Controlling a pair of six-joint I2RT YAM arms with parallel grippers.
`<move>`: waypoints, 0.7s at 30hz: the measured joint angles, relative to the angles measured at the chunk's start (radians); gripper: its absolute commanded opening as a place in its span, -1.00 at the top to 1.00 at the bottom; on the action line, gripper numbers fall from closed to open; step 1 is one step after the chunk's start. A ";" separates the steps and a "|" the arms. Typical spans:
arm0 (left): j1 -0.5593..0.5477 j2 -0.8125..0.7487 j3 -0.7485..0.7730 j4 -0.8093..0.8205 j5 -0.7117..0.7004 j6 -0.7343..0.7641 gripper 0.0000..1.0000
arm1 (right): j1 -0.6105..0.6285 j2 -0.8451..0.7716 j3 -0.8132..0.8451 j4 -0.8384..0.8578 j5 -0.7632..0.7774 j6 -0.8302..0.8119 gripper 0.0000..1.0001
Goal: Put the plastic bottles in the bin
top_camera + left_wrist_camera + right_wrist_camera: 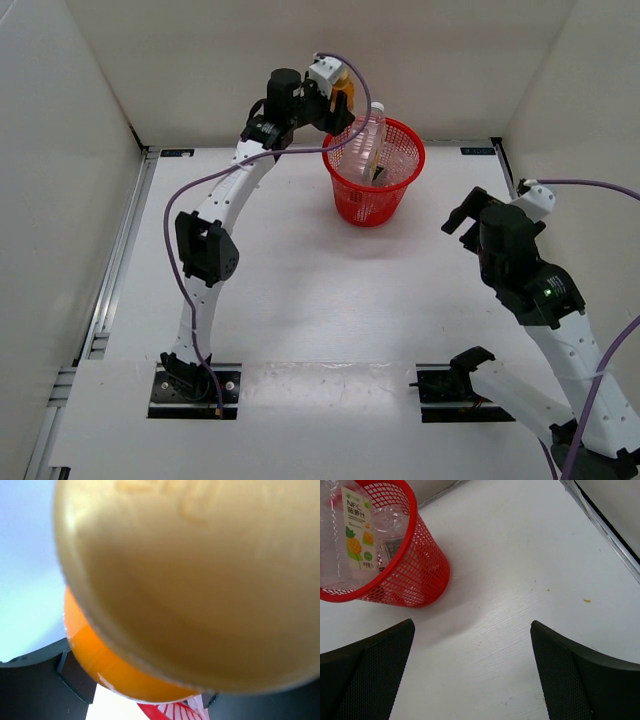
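The red mesh bin stands at the back middle of the table. A tall clear bottle leans inside it; the right wrist view shows its cream label and another clear bottle beside it in the bin. My left gripper is at the bin's back left rim, shut on the orange bottle, which fills the left wrist view. My right gripper is open and empty above the table, right of the bin.
White walls enclose the table on the left, back and right. A metal rail runs along the left edge. The bin's rim shows below the orange bottle in the left wrist view.
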 measured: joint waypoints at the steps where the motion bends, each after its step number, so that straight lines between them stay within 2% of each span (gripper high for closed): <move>1: 0.000 -0.011 -0.022 0.005 -0.016 -0.002 0.80 | 0.000 0.005 0.000 -0.002 -0.002 0.001 -1.00; 9: -0.003 -0.055 -0.224 0.025 -0.069 0.004 0.80 | 0.000 0.034 -0.008 -0.003 -0.008 0.003 -1.00; 14: -0.003 -0.055 -0.272 0.014 -0.076 0.012 0.80 | 0.000 0.034 -0.008 -0.003 -0.012 0.003 -1.00; 21: -0.005 -0.109 -0.374 0.019 -0.065 0.059 0.48 | 0.000 0.029 -0.008 -0.003 -0.014 0.003 -1.00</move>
